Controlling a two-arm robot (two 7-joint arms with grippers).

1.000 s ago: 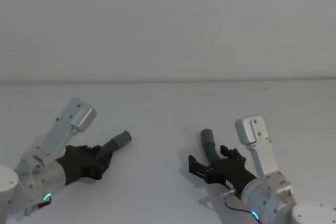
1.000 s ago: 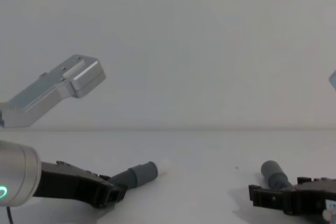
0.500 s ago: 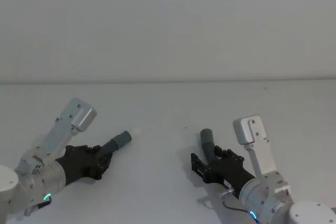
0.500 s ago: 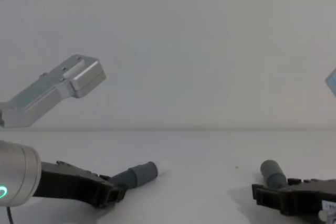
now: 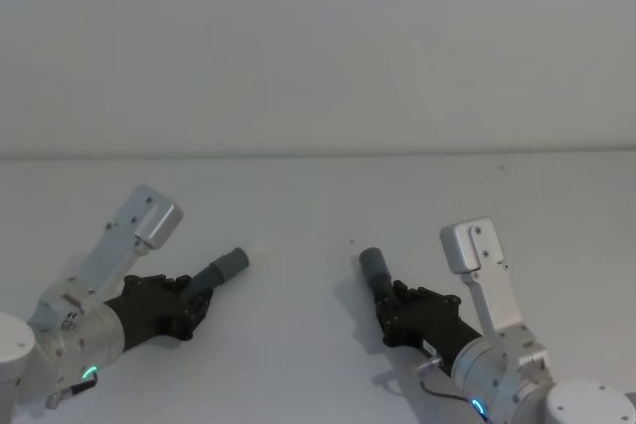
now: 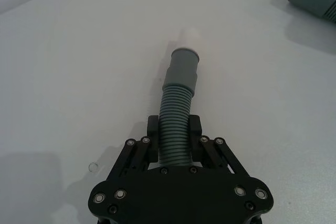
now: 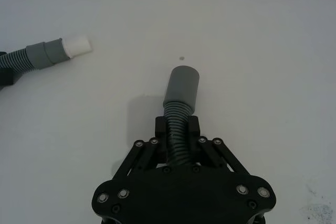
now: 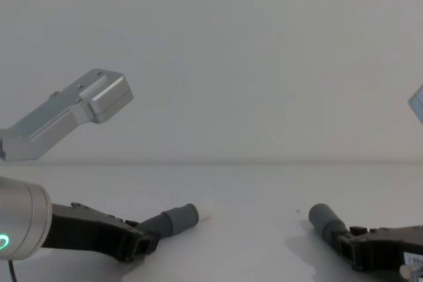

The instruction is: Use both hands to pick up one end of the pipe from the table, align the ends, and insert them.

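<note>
Snugly in left pincer [image 6: 174, 132], right pincer [image 7: 177, 129]: pipe [image 6: 177, 109].

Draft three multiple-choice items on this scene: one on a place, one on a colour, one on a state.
1. Where is the wide socket cuff?
A. just ahead of the right gripper
B. just ahead of the left gripper
C. lying loose, away from both grippers

2. What colour is the narrow tip on the end that the left gripper holds?
A. black
B. white
C. orange

3. The two ends are:
A. inserted
B. touching
C. apart

Answers:
1 A: the right wrist view shows the cuff just beyond its jaws, which are shut on the pipe.
2 B: the tip shows white past the grey collar.
3 C: in the head view, bare table lies between them.
</note>
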